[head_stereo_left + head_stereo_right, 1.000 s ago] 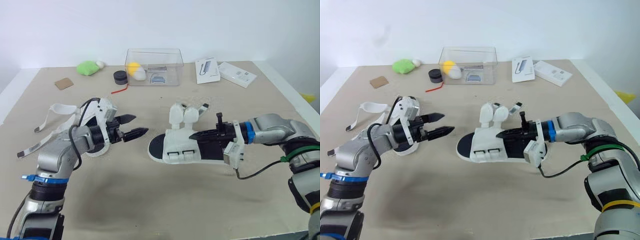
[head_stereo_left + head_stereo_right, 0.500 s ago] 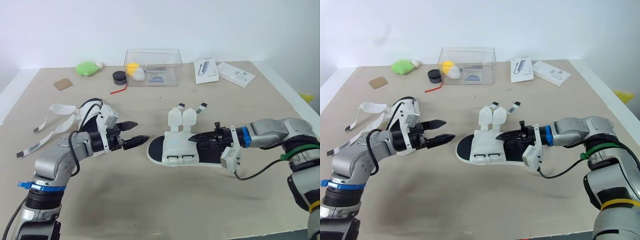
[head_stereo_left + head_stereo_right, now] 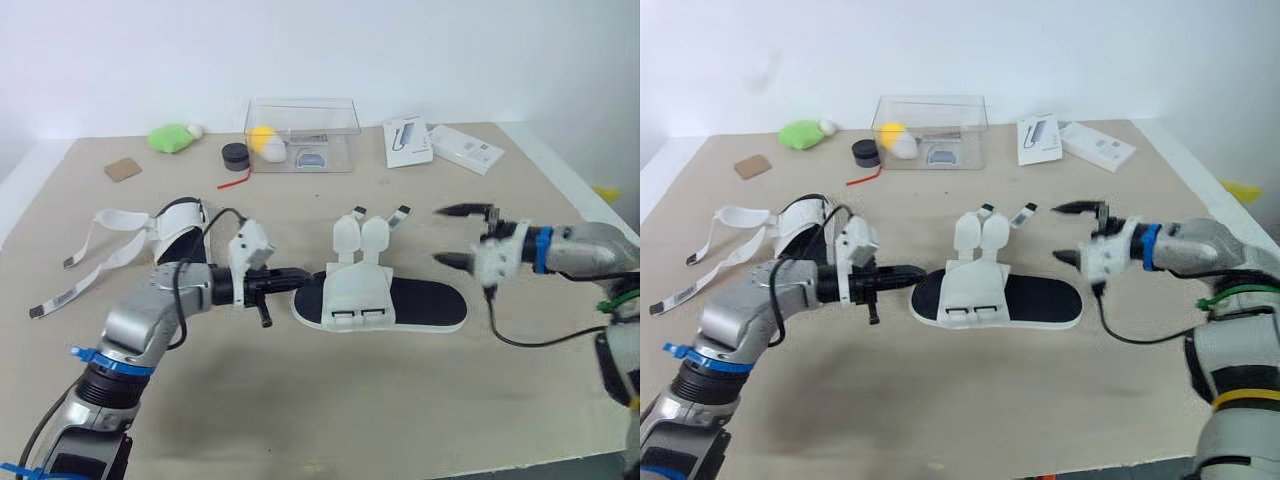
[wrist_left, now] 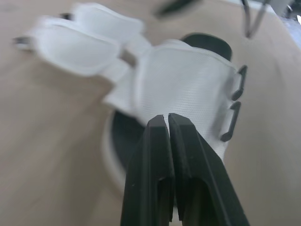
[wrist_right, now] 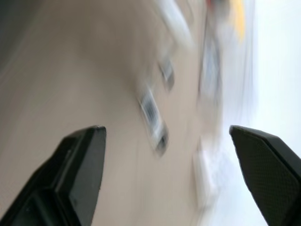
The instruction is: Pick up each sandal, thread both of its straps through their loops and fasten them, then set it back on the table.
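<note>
Sandal (image 3: 385, 301) between left hand (image 3: 300, 276), right hand (image 3: 446, 236); second sandal (image 3: 176, 222) left; box (image 3: 303, 133) behind.

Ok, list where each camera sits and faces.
Left eye: on the head, facing down over the table at the sandal; left hand and right hand show.
Right eye: beside it, same scene.
Left wrist: along the shut left hand, at the sandal's white upper.
Right wrist: out of the open right hand, across the table.
Shared: eyes and left wrist see the sandal.
</note>
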Motion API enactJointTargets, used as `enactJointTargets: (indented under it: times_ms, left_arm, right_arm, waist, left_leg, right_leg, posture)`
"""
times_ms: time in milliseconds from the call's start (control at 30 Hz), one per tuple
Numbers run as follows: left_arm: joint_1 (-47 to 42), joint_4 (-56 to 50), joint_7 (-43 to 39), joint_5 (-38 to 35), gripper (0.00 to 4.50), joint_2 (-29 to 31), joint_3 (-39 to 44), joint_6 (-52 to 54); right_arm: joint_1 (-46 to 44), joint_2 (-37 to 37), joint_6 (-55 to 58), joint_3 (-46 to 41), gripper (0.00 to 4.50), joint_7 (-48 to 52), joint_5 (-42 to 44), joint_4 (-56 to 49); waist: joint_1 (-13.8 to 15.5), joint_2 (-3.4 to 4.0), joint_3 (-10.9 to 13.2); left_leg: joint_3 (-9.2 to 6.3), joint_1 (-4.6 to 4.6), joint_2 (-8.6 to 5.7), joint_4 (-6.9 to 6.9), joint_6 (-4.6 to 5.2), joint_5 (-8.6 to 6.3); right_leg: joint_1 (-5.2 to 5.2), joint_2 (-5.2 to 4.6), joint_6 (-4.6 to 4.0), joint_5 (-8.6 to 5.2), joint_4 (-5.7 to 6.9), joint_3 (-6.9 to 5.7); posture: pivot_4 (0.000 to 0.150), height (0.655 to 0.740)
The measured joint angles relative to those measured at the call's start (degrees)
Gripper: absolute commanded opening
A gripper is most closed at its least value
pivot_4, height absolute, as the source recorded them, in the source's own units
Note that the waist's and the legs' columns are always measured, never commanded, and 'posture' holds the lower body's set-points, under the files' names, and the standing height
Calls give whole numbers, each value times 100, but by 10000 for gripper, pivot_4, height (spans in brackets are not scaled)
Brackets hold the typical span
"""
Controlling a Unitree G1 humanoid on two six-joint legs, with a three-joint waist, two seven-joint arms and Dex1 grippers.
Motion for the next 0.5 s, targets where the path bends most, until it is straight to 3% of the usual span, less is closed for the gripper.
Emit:
enactJointTargets:
  times_ms: [33,67,167,300,500]
  left_arm:
    - [9,51,12,76,344,-62,-75,-45]
    - [-19,250,46,283,344,-128,-239,-172]
    - [29,534,58,580,344,-264,-509,-370]
    - [109,634,60,770,344,-323,-550,-674]
    - [222,656,62,890,344,-387,-554,-924]
  right_arm:
    - [-199,275,1245,-653,45000,1189,675,334]
    - [-1323,474,3229,-1502,45000,2174,1162,1905]
    - [-2759,446,5359,-2112,45000,2714,1473,3521]
    - [-3087,453,8452,-2706,45000,2205,2034,3894]
    - [-3069,494,9844,-3204,45000,1045,2796,3897]
  waist:
    - [0,3,2]
    - [-20,39,27]
    - [-21,42,26]
    - [64,14,13]
    - [70,19,13]
  left_leg:
    - [-4,5,16,2,0,1]
    - [18,9,13,-7,9,11]
    - [28,13,12,-32,24,22]
    - [19,-16,30,-36,14,16]
    - [19,-68,3,-27,15,15]
  right_leg:
    - [6,6,-5,2,1,-5]
    - [2,6,-3,23,-4,8]
    - [-13,7,-25,17,-1,7]
    - [-30,17,-52,-2,-1,-7]
    - [-62,7,-30,-3,-2,-9]
  posture:
    - [1500,7400]
    - [1500,7400]
    - [1500,7400]
    - [1500,7400]
    - [1500,7400]
